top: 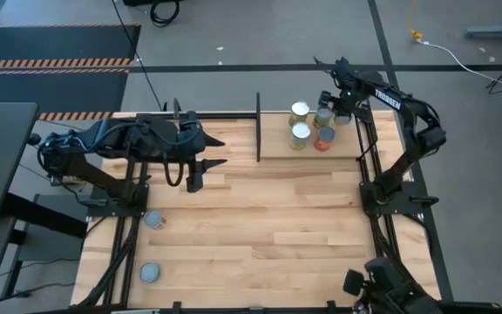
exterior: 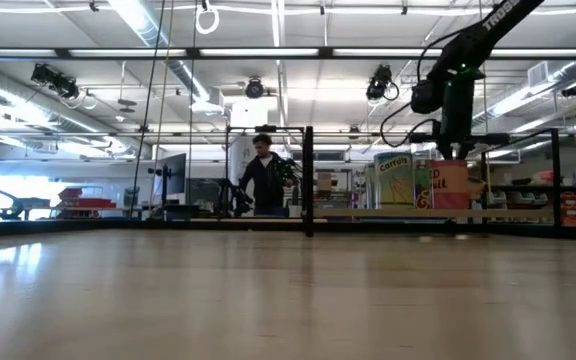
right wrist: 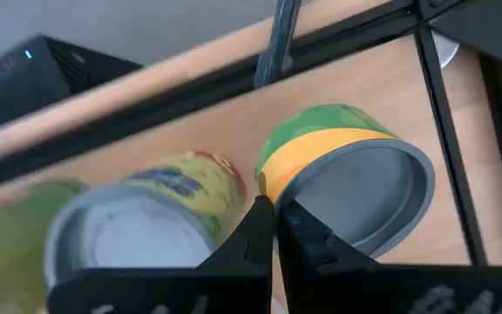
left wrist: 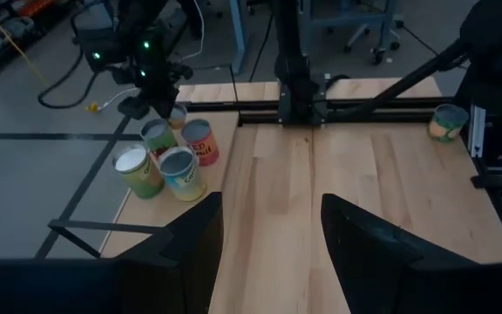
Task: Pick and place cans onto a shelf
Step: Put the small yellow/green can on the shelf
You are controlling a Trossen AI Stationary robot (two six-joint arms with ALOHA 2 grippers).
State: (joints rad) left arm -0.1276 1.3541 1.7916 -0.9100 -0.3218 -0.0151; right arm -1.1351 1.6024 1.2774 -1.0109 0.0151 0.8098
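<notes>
So, a cluster of cans [top: 310, 127] is seen standing on the shelf [top: 273, 139], the light-wood board at the far end of the worktop [top: 260, 227], to the right of a thin black upright [top: 258, 127]. Four or five of them are packed close together there, some touching. Two more cans are left well apart from that group on the worktop's near left side: one [top: 154, 219] just beside the left arm's base frame, another [top: 149, 273] closer to the near edge.

The right pincer [top: 334, 103] is held right above the far side of the cluster. In the right wrist view its fingers [right wrist: 273, 240] are pressed nearly together, with only a thin slit between them, and the green-and-yellow can [right wrist: 347, 187] is gripped by its rim; that can and a paler can [right wrist: 151, 222] are seen just under and beyond the tips.

The left pincer [top: 219, 151] is parked over the worktop to the left of the upright, its fingers [left wrist: 190, 240] spread wide and nothing held between them.

The low view shows the room beyond, where a person [exterior: 265, 177] can be made out behind the shelf, and the can labels are seen side-on there. Another lone can, at the worktop's near right corner, is also caught in the left wrist view.
</notes>
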